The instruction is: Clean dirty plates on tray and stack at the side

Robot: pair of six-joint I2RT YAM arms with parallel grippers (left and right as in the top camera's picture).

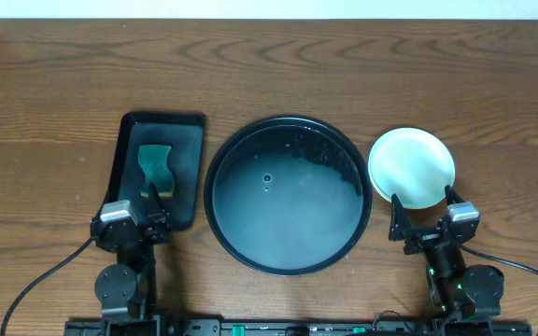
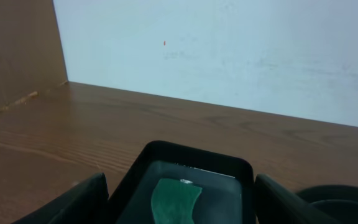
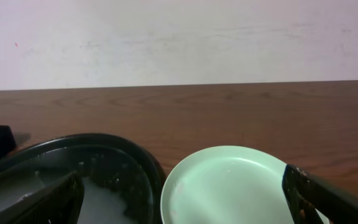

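Observation:
The large round black tray lies in the middle of the table with wet film and specks on it and no plates; its rim also shows in the right wrist view. A pale mint-green plate rests on the table just right of the tray, seen close in the right wrist view. Whether other plates lie under it I cannot tell. My right gripper is open and empty, its fingers at the plate's near edge. My left gripper is open and empty at the near end of the rectangular tray.
A smaller rectangular black tray stands left of the round tray and holds a green sponge, which also shows in the left wrist view. A white wall runs along the table's far edge.

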